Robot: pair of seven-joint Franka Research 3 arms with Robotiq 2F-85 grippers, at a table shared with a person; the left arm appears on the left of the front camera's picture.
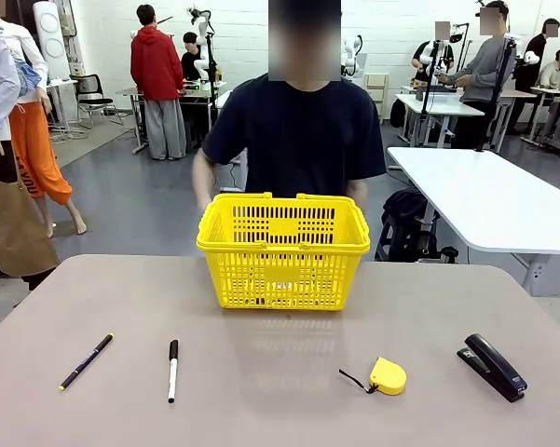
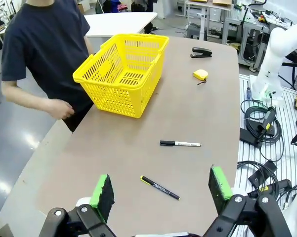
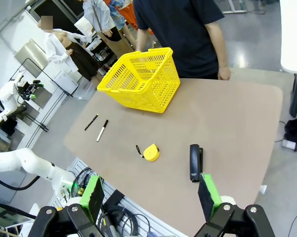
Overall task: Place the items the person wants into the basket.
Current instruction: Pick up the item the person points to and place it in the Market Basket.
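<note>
The left end effector [image 2: 160,180] and the right end effector [image 3: 151,191] are hanging over the bench [image 1: 280,414], jaws spread wide and gripping nothing. The yellow basket [image 1: 283,250] is sitting at the far middle, just before the person [image 1: 293,135]. Along the near side are lying the yellow-tipped black pen [image 1: 86,361], a white marker [image 1: 172,370], a yellow tape measure [image 1: 388,375] and the black stapler [image 1: 492,367].

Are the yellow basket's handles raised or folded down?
Folded down: on the basket, both handles lie along the rim, neither standing above it.
</note>
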